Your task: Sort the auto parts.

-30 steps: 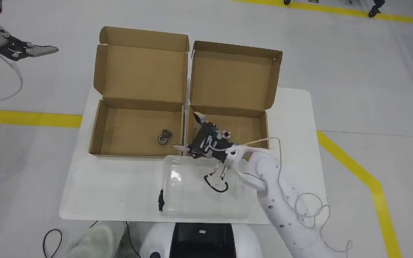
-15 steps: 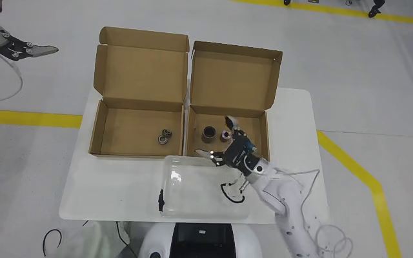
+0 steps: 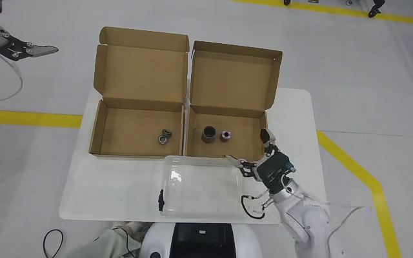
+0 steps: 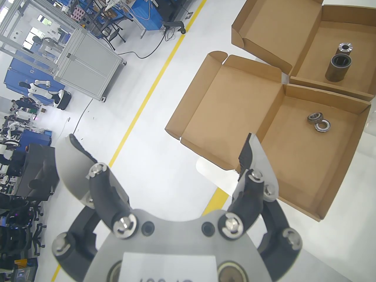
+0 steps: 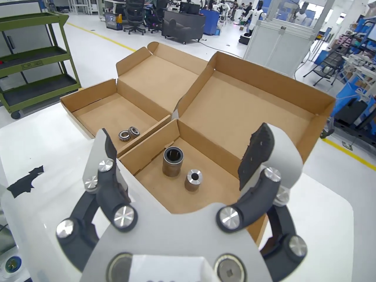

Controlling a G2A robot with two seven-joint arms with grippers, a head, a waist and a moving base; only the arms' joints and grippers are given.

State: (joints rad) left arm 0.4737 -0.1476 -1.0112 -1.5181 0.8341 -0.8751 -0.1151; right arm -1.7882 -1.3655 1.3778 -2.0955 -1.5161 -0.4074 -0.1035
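A dark hollow sleeve point(image 5: 172, 161) and a shorter silver bushing point(image 5: 193, 179) stand upright in the right box point(image 3: 248, 128), two steel bearing rings point(image 5: 129, 132) lie touching in the left box point(image 3: 126, 132), and the right pincer point(image 3: 247, 147), above the counter point(image 3: 292, 122) near them, and the left pincer point(image 4: 161, 143) both gape empty
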